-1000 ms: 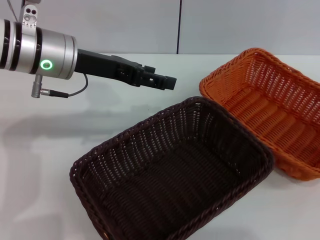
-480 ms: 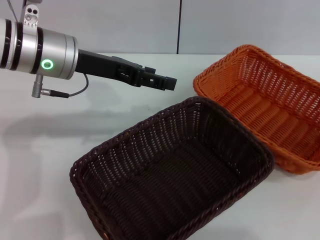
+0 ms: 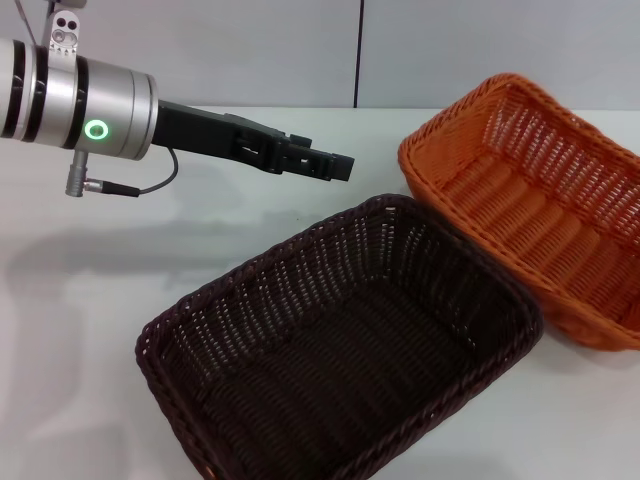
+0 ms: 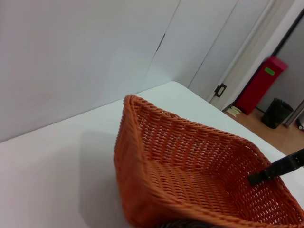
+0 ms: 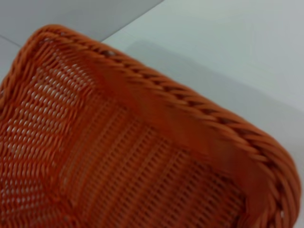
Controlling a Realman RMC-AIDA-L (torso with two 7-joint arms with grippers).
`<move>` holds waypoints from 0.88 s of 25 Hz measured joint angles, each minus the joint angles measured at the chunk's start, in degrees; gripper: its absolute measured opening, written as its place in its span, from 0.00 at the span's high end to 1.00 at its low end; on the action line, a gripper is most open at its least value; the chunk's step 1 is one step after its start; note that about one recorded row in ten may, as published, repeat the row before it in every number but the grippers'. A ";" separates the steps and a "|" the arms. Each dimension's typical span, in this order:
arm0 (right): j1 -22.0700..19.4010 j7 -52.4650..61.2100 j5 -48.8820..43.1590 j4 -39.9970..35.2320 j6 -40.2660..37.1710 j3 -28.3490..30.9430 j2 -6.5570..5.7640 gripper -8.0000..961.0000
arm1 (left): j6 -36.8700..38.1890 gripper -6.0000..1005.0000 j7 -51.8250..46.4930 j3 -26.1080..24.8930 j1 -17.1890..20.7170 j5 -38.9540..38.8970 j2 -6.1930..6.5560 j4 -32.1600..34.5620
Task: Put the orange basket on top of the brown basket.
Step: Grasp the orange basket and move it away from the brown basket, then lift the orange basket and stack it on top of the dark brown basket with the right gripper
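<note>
The orange basket [image 3: 530,200] is at the right of the head view, just beyond and beside the brown basket [image 3: 340,350], and runs past the frame's right edge. It fills the right wrist view [image 5: 118,156]. In the left wrist view [image 4: 190,171] a dark finger [image 4: 278,168] of my right gripper reaches over the basket's far rim into it. The right arm does not show in the head view. The brown basket lies open side up on the white table [image 3: 90,300]. My left gripper [image 3: 335,165] hangs in the air behind the brown basket, apart from both baskets.
A grey wall with a dark vertical seam [image 3: 358,50] stands behind the table. The left arm's silver wrist with a green light [image 3: 95,130] is over the table's left part. A red box [image 4: 263,83] and a dark bin [image 4: 278,111] stand on the floor beyond the table.
The orange basket shifted a little left, then back right and upward. The brown basket nudged slightly left. The left arm stayed put.
</note>
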 joint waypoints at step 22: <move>-5.13 -3.03 10.75 -0.26 5.65 0.93 0.12 0.74 | 3.04 0.16 0.37 -0.59 0.84 -0.44 -0.23 1.50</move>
